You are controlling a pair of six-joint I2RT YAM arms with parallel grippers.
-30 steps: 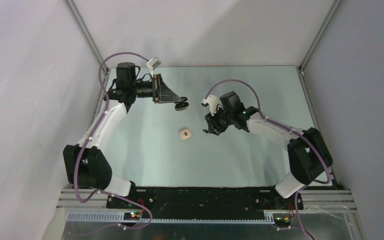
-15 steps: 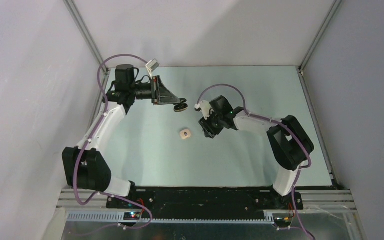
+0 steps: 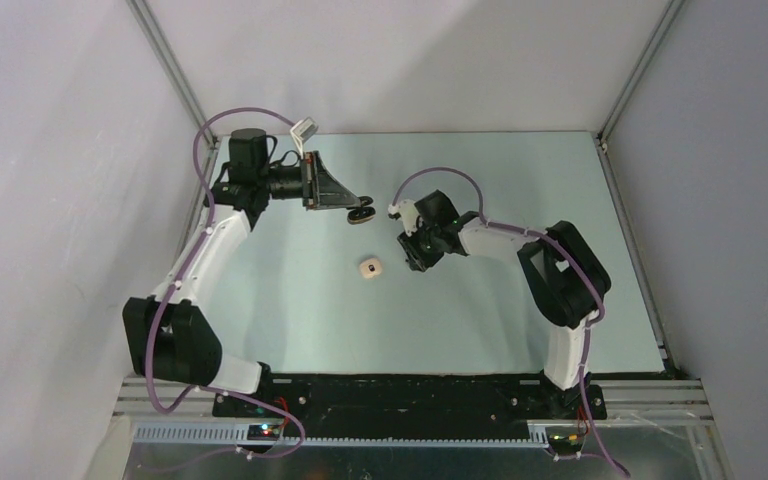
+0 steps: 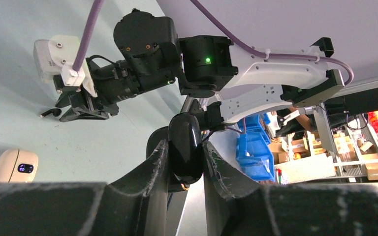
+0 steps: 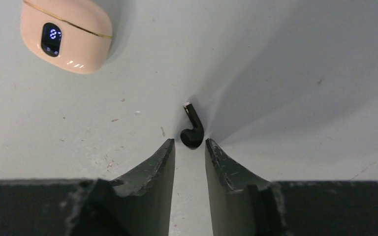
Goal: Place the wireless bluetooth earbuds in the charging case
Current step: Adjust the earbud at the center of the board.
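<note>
While the right gripper stands with fingers apart, a black earbud lies on the table just ahead of the gap | left gripper: clamped on black case | pink case: nearby | step: earbud pickup, judged | next: advance, straddle, close gently.

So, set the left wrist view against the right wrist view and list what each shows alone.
Left wrist only: the left gripper shut on a black case, with the right arm beyond it. Right wrist only: a close view of the earbud lying on the table just ahead of the open right gripper. Both: the pink case with its lit display, resting on the table.
</note>
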